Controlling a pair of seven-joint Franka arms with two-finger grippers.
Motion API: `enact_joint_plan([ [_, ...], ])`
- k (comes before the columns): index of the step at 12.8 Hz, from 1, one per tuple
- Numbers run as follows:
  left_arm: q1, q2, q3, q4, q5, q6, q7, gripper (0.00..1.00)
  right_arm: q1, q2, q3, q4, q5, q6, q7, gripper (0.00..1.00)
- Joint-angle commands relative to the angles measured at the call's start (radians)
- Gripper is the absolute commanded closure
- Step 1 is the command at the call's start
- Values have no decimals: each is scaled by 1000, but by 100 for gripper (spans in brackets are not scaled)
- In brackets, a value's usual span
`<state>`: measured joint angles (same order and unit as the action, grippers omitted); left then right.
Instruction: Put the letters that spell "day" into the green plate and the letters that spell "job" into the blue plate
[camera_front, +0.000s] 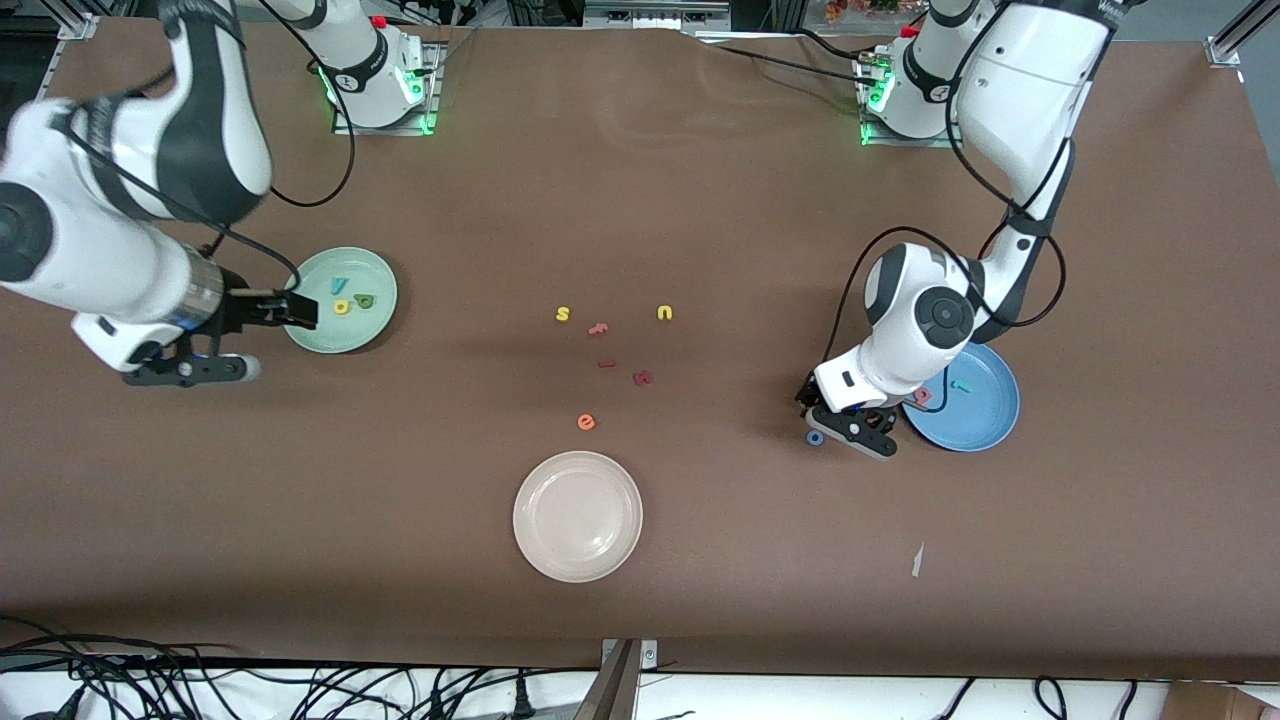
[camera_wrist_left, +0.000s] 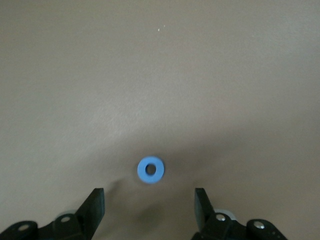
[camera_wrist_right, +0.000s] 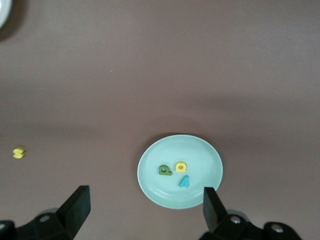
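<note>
Nearest the camera, the small blue foam ring "o" (camera_wrist_left: 150, 170) lies flat on the brown table (camera_front: 700, 560), centred under my open left gripper (camera_wrist_left: 149, 207), at 9 o'clock of the round blue plate (camera_front: 985, 425). My right gripper (camera_wrist_right: 145, 207), open and empty, is moving away from the pale green plate (camera_wrist_right: 200, 197).

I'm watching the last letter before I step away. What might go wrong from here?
The blue "o" lies flat on the table beside the blue plate; the left tool, open just above it, may slip off so thin a ring or flick it away. Carrying it over, the tool might clip the plate's rim and disturb the "j" and "b" inside.
</note>
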<state>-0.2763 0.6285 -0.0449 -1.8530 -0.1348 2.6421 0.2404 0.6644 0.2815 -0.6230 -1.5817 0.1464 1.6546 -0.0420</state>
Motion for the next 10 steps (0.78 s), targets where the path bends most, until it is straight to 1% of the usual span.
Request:
enact_joint_plan([
  [1,-30,28,37,55,-26,-5,-1,19,-11,-92,9,55,-31,-91,-9,0],
  [2,-43,36,39,63,-26,-4,-6,19,-55,-135,22,25,-39,-92,-13,0],
  [3,-56,45,40,70,-26,-2,-27,19,-125,-180,96,-7,-53,-88,-13,0],
  [4,-63,60,46,92,-26,-1,-41,19,-220,-215,203,-14,-92,-88,-12,0],
  [5,-72,69,48,97,-26,-1,-49,19,-317,-225,300,-12,-117,-82,-13,0],
  [6,-73,75,48,97,-26,1,-49,19,-416,-241,377,-14,-114,-82,-18,0],
  [8,-73,77,48,94,-23,1,-49,19,-559,-266,507,-17,-114,-79,-10,0],
  [10,-73,77,68,92,-23,1,-41,19,-717,-271,668,-30,-120,-81,-10,0],
])
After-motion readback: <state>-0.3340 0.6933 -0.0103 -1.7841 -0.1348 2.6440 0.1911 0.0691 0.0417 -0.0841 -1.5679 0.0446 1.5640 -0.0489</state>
